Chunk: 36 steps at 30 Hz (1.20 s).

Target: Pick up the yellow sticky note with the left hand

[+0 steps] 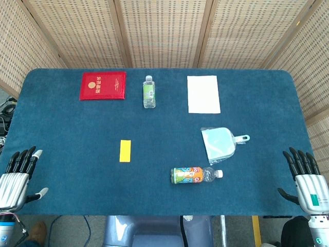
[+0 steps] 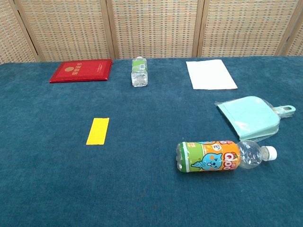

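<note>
My left hand point(image 1: 18, 177), fingers spread and empty, should reach for the yellow sticky note point(image 1: 125, 151) (flat, thin) and pinch an edge.

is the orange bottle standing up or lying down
Lying down: the orange bottle rests on its side on the table, white cap pointing toward the robot's right.
</note>
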{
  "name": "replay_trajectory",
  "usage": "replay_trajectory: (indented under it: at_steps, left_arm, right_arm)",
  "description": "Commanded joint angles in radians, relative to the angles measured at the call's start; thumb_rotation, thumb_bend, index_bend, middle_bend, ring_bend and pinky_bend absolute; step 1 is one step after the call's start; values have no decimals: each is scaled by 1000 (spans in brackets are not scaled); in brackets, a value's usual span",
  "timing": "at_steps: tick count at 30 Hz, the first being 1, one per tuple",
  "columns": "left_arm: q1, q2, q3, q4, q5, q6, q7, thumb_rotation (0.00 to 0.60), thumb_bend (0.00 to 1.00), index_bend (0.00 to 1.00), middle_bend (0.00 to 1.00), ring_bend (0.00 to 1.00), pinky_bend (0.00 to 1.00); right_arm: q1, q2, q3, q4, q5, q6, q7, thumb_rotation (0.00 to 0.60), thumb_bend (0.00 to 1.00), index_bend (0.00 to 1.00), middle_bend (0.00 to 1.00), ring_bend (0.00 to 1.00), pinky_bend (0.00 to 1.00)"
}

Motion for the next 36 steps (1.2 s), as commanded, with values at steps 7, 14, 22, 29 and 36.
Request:
replay_trajectory:
  at_steps: [7,14,22,29,36]
  left_arm:
    - [-6,4,9,-1,0,-23,-12,600,0,0,0,0,0]
    - [-71,-11,-29,24,-64,-130,-44,600,2,0,0,0,0]
    - [-326,-106,-180,126,-226,-442,-18,600,246,146,0,0,0]
    - [-511,-267,-265,290,-397,-629,52,600,417,236,0,0,0]
    - [-635,-391,-287,396,-585,-714,149,600,483,271,0,0,0]
  right_arm:
    - [1,-2,3,-1,8,-3,9,600,0,65,0,0,0]
    - [0,-5,0,-13,-3,3,-1,600,0,66,0,0,0]
    - [7,-8,8,-14,33,-26,-11,600,0,67,0,0,0]
    - [13,-5,17,-5,60,-43,9,600,0,67,0,0,0]
    - [20,-6,21,11,78,-63,35,600,0,68,0,0,0]
